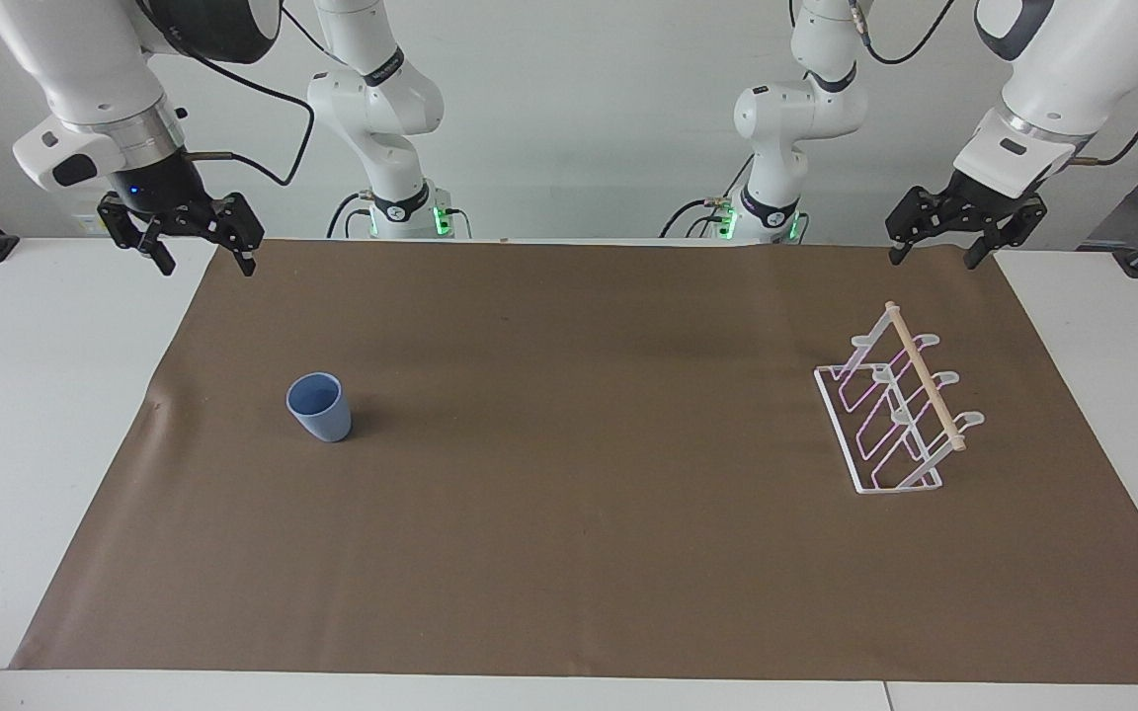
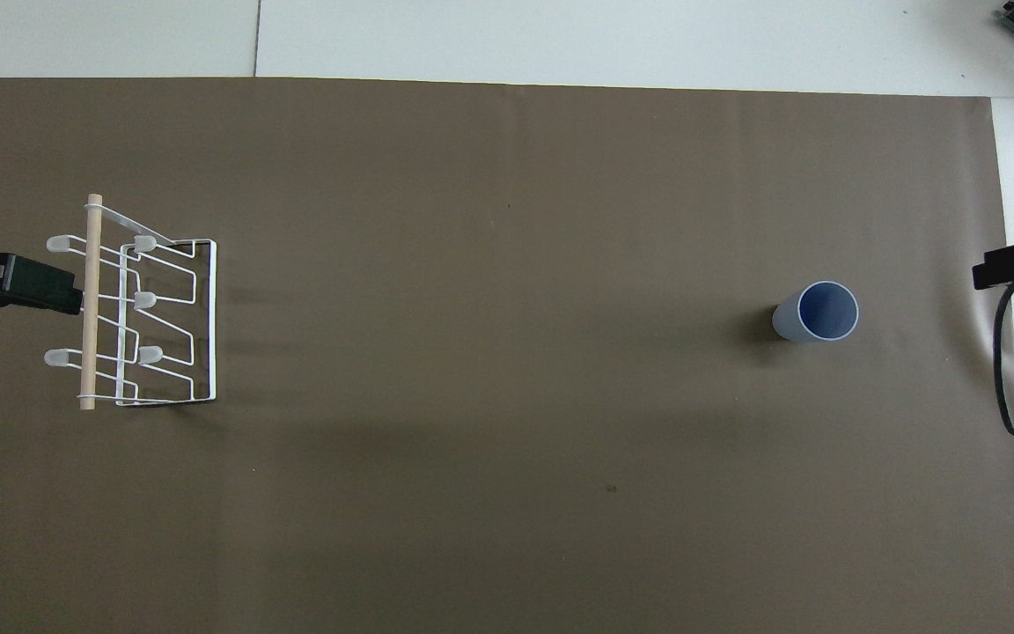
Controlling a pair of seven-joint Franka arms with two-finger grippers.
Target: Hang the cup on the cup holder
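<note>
cup [image 1: 319,406] upright, mouth up, on brown mat toward right arm's end of counter | cup holder [image 1: 897,413] well apart, toward left arm's end | right pincer [image 1: 202,244] open, empty, raised, I judge it nearer the cup | left pincer [image 1: 936,245] open, waiting

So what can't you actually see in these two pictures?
- Overhead view: both arms cut off by the edges; only black tips show beside the white wire cup holder and near the light-blue plastic cup.
- Facing view: upper arms cropped by the top edge.
- Cup's base: hidden, it stands upright.
</note>
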